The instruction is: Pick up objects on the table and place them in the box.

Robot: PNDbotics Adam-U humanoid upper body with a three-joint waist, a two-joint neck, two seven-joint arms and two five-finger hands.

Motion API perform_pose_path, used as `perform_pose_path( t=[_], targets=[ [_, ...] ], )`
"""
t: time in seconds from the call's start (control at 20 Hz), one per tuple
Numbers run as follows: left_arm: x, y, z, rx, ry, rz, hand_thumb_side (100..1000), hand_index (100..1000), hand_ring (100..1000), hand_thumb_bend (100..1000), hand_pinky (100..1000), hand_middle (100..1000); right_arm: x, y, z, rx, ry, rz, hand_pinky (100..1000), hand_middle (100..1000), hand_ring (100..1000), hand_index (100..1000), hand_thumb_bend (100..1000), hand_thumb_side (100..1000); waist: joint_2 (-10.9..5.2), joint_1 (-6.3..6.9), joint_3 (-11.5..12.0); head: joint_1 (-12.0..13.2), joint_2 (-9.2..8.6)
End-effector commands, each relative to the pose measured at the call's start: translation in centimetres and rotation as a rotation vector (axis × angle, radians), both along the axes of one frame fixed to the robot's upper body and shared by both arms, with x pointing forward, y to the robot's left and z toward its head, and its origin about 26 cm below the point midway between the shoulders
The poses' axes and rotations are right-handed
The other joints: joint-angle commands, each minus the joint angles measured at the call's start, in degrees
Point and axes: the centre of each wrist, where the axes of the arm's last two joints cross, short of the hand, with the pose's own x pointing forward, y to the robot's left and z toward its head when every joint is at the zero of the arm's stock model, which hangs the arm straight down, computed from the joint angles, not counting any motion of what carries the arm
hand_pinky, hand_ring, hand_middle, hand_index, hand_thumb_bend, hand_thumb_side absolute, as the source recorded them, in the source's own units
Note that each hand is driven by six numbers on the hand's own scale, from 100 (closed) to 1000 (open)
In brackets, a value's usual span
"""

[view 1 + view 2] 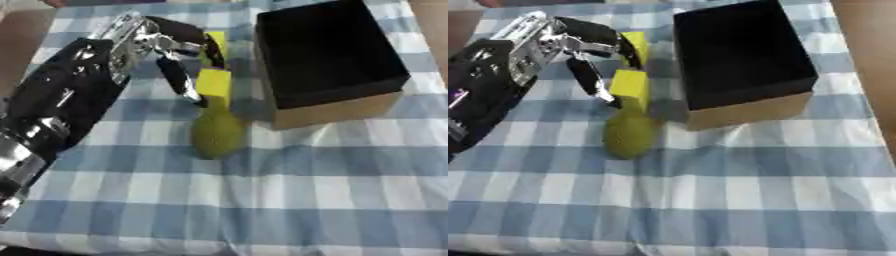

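Blue-and-white checked cloth (289,200) covers our table, and the box (328,52) stands open at the far right, its black inside showing nothing that we can make out. Our left hand (162,47) reaches in from the left toward a yellow block (213,82) just left of the box. Its fingers (179,77) and thumb are spread on either side of the block, one finger lying along the block's left side; we cannot tell whether they have closed on it, and the block looks to be resting on the cloth. A round green object (216,132) lies just in front of the block, touching it or nearly so. Our right hand shows in neither view. We judge the task barely begun: block and round object both remain outside the box, and the block seems the first to be lifted.
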Motion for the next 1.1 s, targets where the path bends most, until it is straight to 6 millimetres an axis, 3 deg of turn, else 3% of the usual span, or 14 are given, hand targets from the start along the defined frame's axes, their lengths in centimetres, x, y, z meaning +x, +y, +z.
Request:
perform_pose_path(
  t=[0.05, 0.2, 0.55, 0.85, 1.1],
  targets=[
    [-0.3, 0.2, 2.0, 0.312, 0.047, -0.224, 501, 737, 770, 486, 883, 572, -0.1, -0.2, 0.6, -0.007, -0.017, 0.001, 895, 446, 1000, 871, 100, 470, -0.31, 0.53, -0.1, 0.1, -0.51],
    [-0.5, 0.0, 2.3, 0.305, 0.042, -0.210, 470, 643, 708, 413, 862, 484, -0.1, -0.2, 0.6, -0.005, -0.016, 0.001, 895, 446, 1000, 872, 100, 470, -0.30, 0.56, -0.1, 0.1, -0.45],
    [-0.9, 0.0, 3.1, 0.273, 0.033, -0.184, 358, 513, 624, 322, 816, 387, -0.1, -0.2, 0.6, 0.000, -0.010, -0.002, 896, 445, 1000, 872, 100, 470, -0.38, 0.62, -0.1, 0.0, -0.41],
    [-1.3, 0.8, 4.5, 0.237, 0.021, -0.167, 249, 478, 606, 254, 801, 365, -0.1, -0.2, 0.6, 0.001, -0.009, -0.003, 896, 444, 1000, 872, 100, 470, -0.39, 0.62, -0.2, -0.1, -0.39],
    [-2.3, 1.8, 8.2, 0.139, -0.025, -0.160, 183, 494, 606, 200, 797, 377, -0.1, -0.2, 0.7, 0.001, -0.014, -0.004, 896, 444, 1000, 872, 100, 470, -0.16, 0.65, -0.4, -0.1, -0.49]
  ],
)
